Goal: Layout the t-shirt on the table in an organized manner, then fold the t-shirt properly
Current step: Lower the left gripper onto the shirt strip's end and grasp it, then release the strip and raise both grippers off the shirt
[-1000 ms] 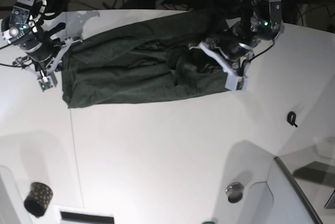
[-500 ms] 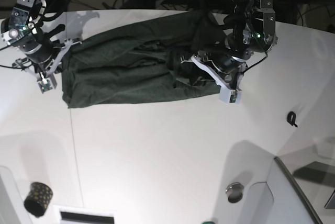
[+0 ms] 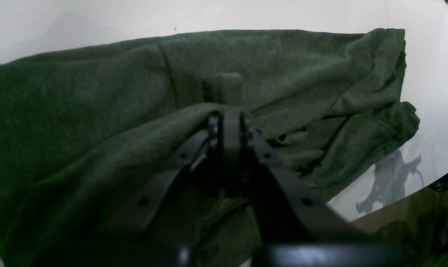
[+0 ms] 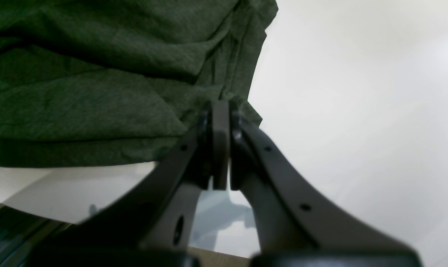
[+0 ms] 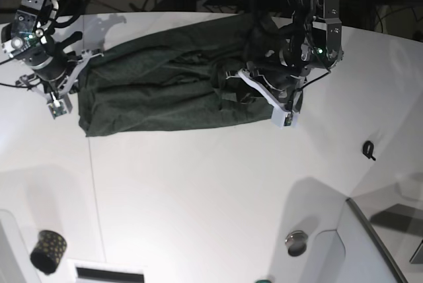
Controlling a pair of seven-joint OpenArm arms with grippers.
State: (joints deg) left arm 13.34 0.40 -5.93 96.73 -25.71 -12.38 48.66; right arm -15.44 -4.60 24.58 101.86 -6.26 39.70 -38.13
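The dark green t-shirt [image 5: 158, 84] lies as a long rumpled band across the far part of the white table [image 5: 198, 190]. My left gripper [image 5: 228, 77] hangs over the shirt's right half. In the left wrist view the left gripper [image 3: 225, 116] is shut on a raised fold of the t-shirt [image 3: 97, 111]. My right gripper [image 5: 84, 57] is at the shirt's left end. In the right wrist view the right gripper [image 4: 218, 109] is shut on the t-shirt [image 4: 97, 92] at its edge, just above the table [image 4: 357, 92].
A small black clip [image 5: 369, 149] lies on the right of the table. A dark dotted cup [image 5: 47, 251] stands at the front left, and a round metal fitting [image 5: 297, 242] sits front right beside a grey panel [image 5: 377, 243]. Cables hang behind the far edge.
My left gripper has travelled leftward and slightly toward the front, drawing the shirt's right end over itself. The right gripper has stayed at the left end.
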